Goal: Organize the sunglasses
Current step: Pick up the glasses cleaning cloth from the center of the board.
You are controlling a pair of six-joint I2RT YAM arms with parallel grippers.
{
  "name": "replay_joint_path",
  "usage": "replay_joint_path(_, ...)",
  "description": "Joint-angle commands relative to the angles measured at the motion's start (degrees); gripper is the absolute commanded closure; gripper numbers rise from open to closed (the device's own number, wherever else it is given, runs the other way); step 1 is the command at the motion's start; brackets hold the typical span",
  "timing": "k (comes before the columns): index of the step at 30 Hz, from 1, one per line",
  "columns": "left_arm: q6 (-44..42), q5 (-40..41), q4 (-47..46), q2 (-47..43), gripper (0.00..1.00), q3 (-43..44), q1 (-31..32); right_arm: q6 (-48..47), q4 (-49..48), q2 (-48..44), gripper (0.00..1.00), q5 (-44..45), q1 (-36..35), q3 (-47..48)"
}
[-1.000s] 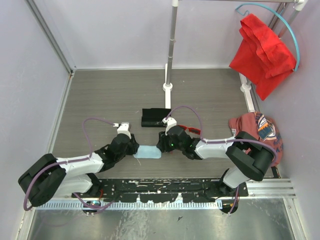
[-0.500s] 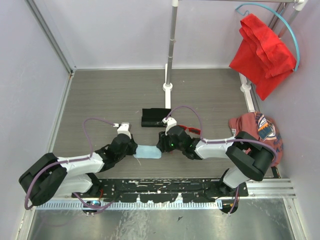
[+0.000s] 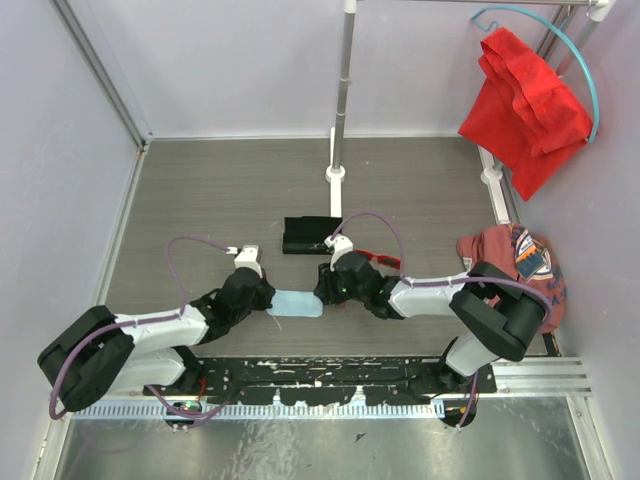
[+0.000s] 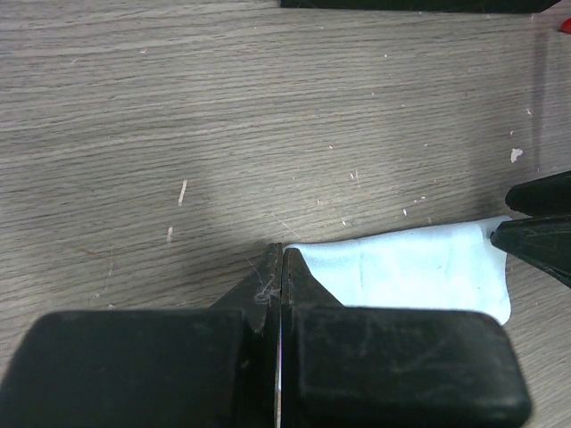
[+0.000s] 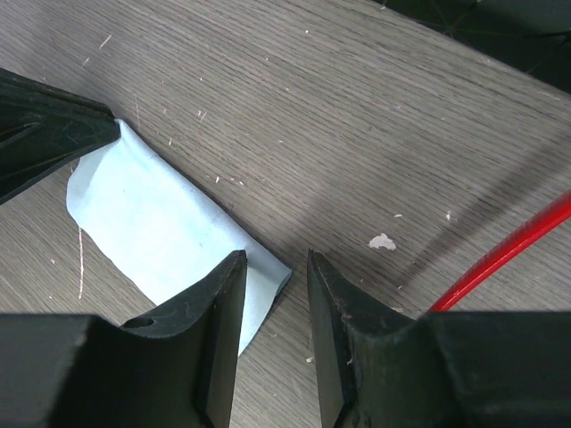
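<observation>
Near the bench's (image 3: 200, 200) near edge, the left gripper (image 4: 280, 259) clamps a corner of the pale blue cloth (image 4: 410, 267); the right gripper (image 5: 275, 260) stands parted astride its opposite edge, the sunglasses (image 5: 508, 254) just beside

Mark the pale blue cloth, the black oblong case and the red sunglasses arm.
Pale blue square cloth (image 3: 298, 304): top view, bare middle.
Black oblong case (image 3: 308, 236): top view, centre of top face.
Thin red sunglasses arm (image 5: 513, 250): right wrist view, middle of visible stretch.

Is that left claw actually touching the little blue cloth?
Touching. In the left wrist view the left gripper has its jaws shut right on the corner of the blue cloth, with no gap showing.
</observation>
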State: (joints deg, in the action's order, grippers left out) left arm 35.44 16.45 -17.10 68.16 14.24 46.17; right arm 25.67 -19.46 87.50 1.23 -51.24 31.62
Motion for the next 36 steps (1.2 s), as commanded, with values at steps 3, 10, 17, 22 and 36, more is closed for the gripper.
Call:
replay_joint_path(3,0.48,1.16,-1.97,0.55,1.0,-0.53,-0.12,0.57,-3.23,0.69,0.62,-0.83,0.27,1.69)
replay_joint_path(10,0.51,1.32,-1.88,0.48,1.0,-0.53,-0.12,1.09,-4.41,0.95,0.66,-1.49,0.28,0.81)
replay_joint_path(17,0.76,1.48,-1.99,0.59,1.0,-0.7,-0.12,1.43,-5.19,1.44,0.75,-2.11,0.27,0.39)
replay_joint_path(22,0.81,1.58,-2.11,0.56,1.0,-0.7,-0.12,1.57,-5.32,1.79,0.81,-2.29,0.27,0.38)
replay_joint_path(36,0.44,1.83,-3.0,-1.43,1.0,0.43,-0.12,-0.3,-3.39,0.7,0.99,1.94,0.27,2.31)
